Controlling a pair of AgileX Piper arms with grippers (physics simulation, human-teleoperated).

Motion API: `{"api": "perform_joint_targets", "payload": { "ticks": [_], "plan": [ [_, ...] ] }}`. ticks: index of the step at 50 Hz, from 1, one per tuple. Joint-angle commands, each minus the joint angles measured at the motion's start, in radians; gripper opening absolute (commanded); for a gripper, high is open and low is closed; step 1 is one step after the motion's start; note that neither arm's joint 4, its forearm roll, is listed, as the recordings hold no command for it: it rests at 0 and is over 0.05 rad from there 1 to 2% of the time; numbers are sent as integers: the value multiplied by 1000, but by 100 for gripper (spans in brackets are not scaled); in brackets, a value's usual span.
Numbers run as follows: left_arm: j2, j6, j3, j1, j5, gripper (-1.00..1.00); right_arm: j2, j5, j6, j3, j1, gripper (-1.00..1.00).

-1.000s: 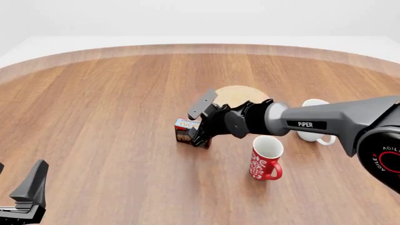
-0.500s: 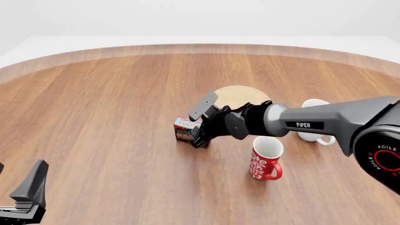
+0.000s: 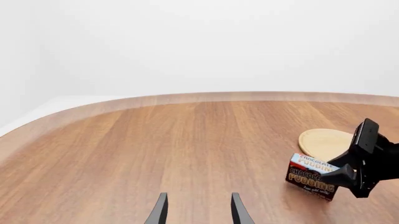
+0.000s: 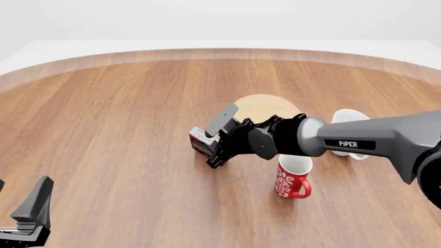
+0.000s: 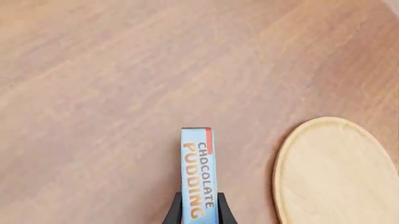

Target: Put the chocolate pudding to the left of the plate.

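Chocolate pudding (image 4: 200, 141): carton clamped between the right hand's fingers, left of the plate and near it. The left wrist view (image 3: 313, 176) shows its lettered face tilted, one lower corner at or close to the worktop; whether it touches cannot be told. The right wrist view (image 5: 199, 172) shows only its narrow blue top edge with lettering.
Right hand (image 4: 215, 140): closed on the pudding from the carton's right side. In the front view the arm hides most of the carton; the right wrist view shows both fingertips (image 5: 172, 213) pressing its two broad faces.
Plate (image 4: 267, 107): flat tan disc on the worktop, partly covered by the right arm in the front view, its rim plain in the right wrist view (image 5: 337, 170).
Red patterned mug (image 4: 293, 174): upright, in front of the arm; seen in the front view only.
White mug (image 4: 346, 117): right of the plate, half hidden behind the arm.
Left hand (image 3: 198, 210): fingers apart, holding nothing, low over bare worktop (image 4: 103, 113), well apart from the pudding.
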State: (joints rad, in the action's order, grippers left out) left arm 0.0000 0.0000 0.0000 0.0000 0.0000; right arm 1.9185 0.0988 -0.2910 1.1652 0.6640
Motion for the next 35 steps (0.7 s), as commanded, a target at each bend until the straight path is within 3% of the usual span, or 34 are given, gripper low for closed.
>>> {"api": "perform_joint_targets", "payload": {
  "ticks": [1,8,35],
  "plan": [
    [0,0,0,0,0,100,-71,35,14,-18,12,-100],
    [0,0,0,0,0,100,-95,83,15,8,18,-100],
    [0,0,0,0,0,100,24,221,-44,290,-45,-100]
  ]
}}
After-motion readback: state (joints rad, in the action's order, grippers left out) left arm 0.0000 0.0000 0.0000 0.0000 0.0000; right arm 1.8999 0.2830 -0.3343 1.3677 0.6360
